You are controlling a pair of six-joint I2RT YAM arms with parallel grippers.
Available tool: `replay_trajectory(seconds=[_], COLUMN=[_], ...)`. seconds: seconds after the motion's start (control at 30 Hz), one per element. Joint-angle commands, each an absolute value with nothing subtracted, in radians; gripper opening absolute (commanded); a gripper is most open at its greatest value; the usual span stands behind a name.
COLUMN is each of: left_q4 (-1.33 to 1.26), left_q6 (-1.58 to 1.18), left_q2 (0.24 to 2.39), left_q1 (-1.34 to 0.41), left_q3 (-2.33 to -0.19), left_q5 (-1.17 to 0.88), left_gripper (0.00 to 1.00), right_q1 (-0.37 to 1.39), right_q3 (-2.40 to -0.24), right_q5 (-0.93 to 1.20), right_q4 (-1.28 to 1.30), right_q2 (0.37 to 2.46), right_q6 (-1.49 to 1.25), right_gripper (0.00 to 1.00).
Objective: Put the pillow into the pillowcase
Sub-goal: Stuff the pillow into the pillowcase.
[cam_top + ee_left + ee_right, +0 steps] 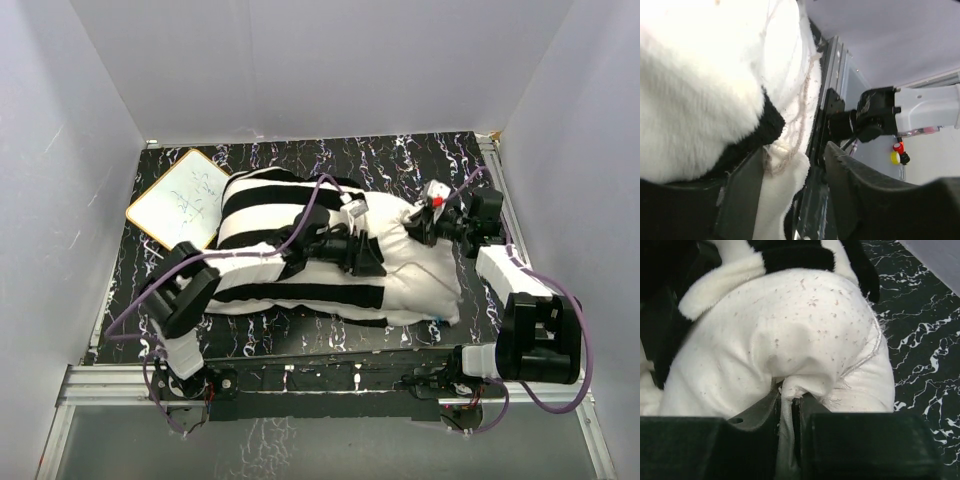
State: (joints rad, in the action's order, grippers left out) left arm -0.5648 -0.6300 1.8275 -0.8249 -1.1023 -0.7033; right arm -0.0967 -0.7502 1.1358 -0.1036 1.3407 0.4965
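The pillow (420, 275) lies across the middle of the top view, its long side running left to right. Its left part is in the pillowcase (262, 200) and its bare end points right. The right gripper (788, 402) pinches that end. The left gripper (795, 160) is open beside the pillowcase's edge.

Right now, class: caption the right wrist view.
Right gripper shut on plump white fabric pillow, partly inside black-and-white striped pillowcase.

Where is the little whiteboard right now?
In the top view, the whiteboard lies flat at the far left of the black marbled table, right beside the left end of the striped pillowcase.
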Motion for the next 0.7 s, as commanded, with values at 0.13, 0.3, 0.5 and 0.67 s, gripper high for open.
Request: replay_trajectory(seconds=[0.13, 0.3, 0.5, 0.67], left_q4=[-0.064, 0.29, 0.566, 0.694], left_q6=[-0.455, -0.467, -0.436, -0.368], left_q2=[1.347, 1.318, 1.64, 1.909], left_q1=[-0.833, -0.833, -0.842, -0.861], left_q3=[-1.051, -1.271, -1.694, -2.009], left_q5=[-0.366, -0.045, 0.163, 0.202], left_gripper=[0.62, 0.65, 0.69, 0.71], right_q1=[-0.062, -0.051, -0.032, -0.025], right_q3=[-0.693, -0.704, -0.724, -0.715], right_q5=[1.2, 1.211, 1.224, 1.226], right_q4=[0.378, 0.422, 0.417, 0.413], right_q2=[1.275, 1.251, 1.243, 1.234], right_q6=[1.037, 1.066, 1.04, 1.033], right_gripper=[0.08, 0.08, 0.08, 0.08])
